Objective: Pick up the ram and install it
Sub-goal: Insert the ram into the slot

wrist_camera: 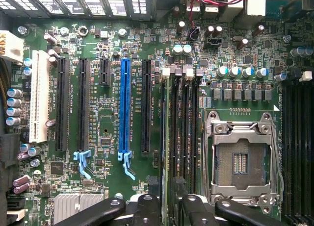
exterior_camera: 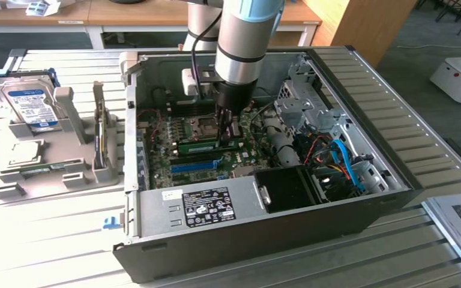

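Observation:
The ram [exterior_camera: 198, 146], a long green stick, stands on edge in a memory slot on the motherboard inside the open computer case [exterior_camera: 391, 180]. My gripper [exterior_camera: 232, 135] reaches straight down into the case at the stick's end toward the exterior view's right. The wrist view looks along the ram's thin top edge [wrist_camera: 166, 138], beside the black memory slots next to the CPU socket [wrist_camera: 243, 157]. The black fingers [wrist_camera: 147, 209] stand on either side of that edge with a small gap between them, so the gripper looks open around the stick.
A blue expansion slot [wrist_camera: 124, 108] and black slots lie beside the memory slots. The power supply [exterior_camera: 206, 204], a black fan block [exterior_camera: 290, 189] and blue cables [exterior_camera: 347, 162] crowd the case. A grey holder [exterior_camera: 78, 162] on the exterior view's left carries a hard drive [exterior_camera: 29, 108], a CPU [exterior_camera: 24, 153] and another green stick [exterior_camera: 50, 167].

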Controlling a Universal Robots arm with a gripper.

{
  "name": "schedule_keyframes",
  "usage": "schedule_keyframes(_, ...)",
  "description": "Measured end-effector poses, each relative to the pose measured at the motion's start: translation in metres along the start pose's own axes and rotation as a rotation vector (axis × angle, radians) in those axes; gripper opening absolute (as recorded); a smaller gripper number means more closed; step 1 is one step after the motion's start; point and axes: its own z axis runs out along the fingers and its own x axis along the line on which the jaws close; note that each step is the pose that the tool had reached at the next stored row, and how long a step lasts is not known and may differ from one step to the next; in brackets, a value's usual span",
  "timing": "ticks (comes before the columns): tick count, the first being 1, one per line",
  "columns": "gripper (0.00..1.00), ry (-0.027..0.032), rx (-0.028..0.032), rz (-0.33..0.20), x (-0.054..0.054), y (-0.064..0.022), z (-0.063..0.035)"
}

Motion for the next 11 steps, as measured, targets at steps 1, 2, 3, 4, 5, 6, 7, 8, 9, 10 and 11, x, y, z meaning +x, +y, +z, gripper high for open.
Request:
schedule_keyframes(1,0.25,0.0,0.0,0.0,0.0,0.0,0.0)
schedule_keyframes(2,0.25,0.0,0.0,0.0,0.0,0.0,0.0)
schedule_keyframes(3,0.25,0.0,0.0,0.0,0.0,0.0,0.0)
schedule_keyframes(4,0.25,-0.0001,0.0001,0.0,0.0,0.0,0.0)
schedule_keyframes(5,0.25,-0.0001,0.0001,0.0,0.0,0.0,0.0)
schedule_keyframes(6,0.25,0.0,0.0,0.0,0.0,0.0,0.0)
schedule_keyframes(7,0.25,0.0,0.0,0.0,0.0,0.0,-0.0001)
schedule_keyframes(8,0.25,-0.0002,0.0001,0.0,0.0,0.0,-0.0002)
schedule_keyframes(9,0.25,0.0001,0.0,0.0,0.0,0.0,-0.0006)
schedule_keyframes(10,0.25,0.0002,-0.0001,0.0,0.0,0.0,-0.0012)
schedule_keyframes(11,0.25,0.0,0.0,0.0,0.0,0.0001,-0.0021)
